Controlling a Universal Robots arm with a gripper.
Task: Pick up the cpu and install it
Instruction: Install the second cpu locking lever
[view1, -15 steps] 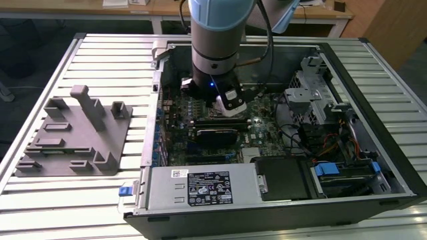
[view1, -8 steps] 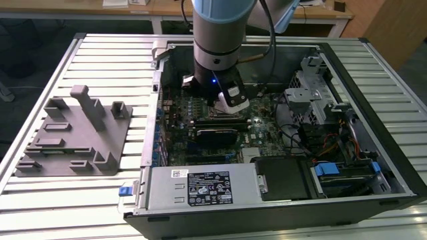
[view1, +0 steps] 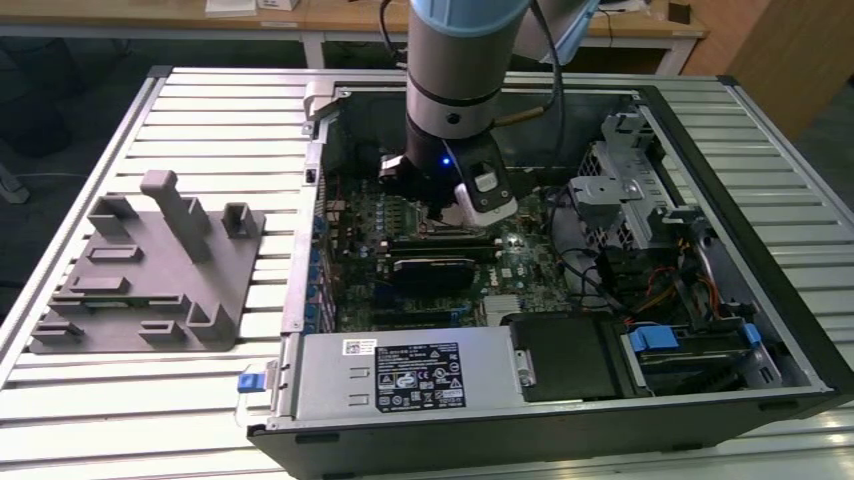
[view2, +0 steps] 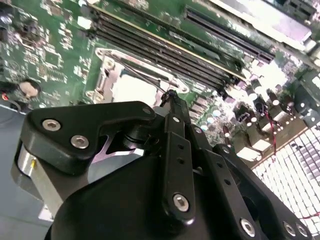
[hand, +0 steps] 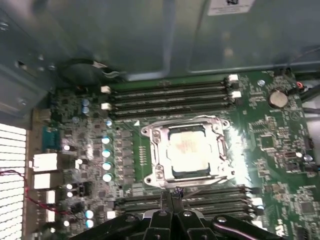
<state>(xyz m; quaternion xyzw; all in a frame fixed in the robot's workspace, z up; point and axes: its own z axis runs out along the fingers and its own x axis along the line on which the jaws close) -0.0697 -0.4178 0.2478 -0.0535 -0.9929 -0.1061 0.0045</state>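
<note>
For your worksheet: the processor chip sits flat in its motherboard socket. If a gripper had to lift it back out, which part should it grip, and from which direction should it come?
Probably two opposite thin edges of the cpu, coming straight down from above. It lies flat and low inside the metal socket frame, so its sides are fenced in; the broad top offers nothing to pinch. The gripper is beside the socket.

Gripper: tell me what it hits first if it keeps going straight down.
Probably the motherboard at the socket's edge, just beside the cpu seated there; the gripper hangs closed above it, though depth is unclear.
</note>
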